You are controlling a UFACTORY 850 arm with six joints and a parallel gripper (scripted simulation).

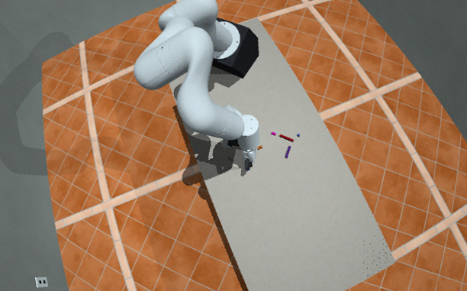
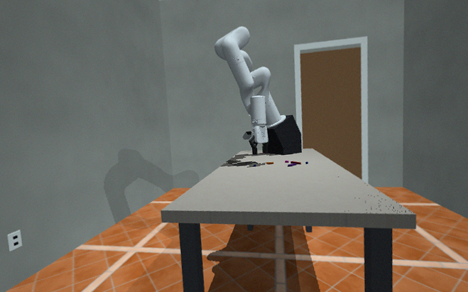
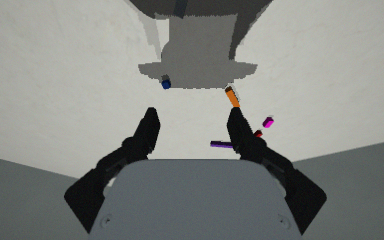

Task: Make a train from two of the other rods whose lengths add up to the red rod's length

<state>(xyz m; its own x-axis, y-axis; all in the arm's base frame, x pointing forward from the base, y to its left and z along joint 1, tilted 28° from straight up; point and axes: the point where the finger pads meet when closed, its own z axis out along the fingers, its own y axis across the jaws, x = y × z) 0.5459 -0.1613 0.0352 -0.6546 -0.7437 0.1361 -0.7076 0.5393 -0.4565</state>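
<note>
Hiding red rod, open tool

two blue rods, one orange rod, one magenta rod, one red rod, one purple rod, six total on one bench

Light even, moderately bright, no glare anywhere I can spot. Arm throws hard-edged dark shadow onto table beside wrist, softer grey one on wall in exterior view. Top view bends floor lines at edges, wide-lens distortion. Wrist view sharp near fingers, jagged stair-step shadow edges ahead. Rods tiny, low detail from afar.
</note>
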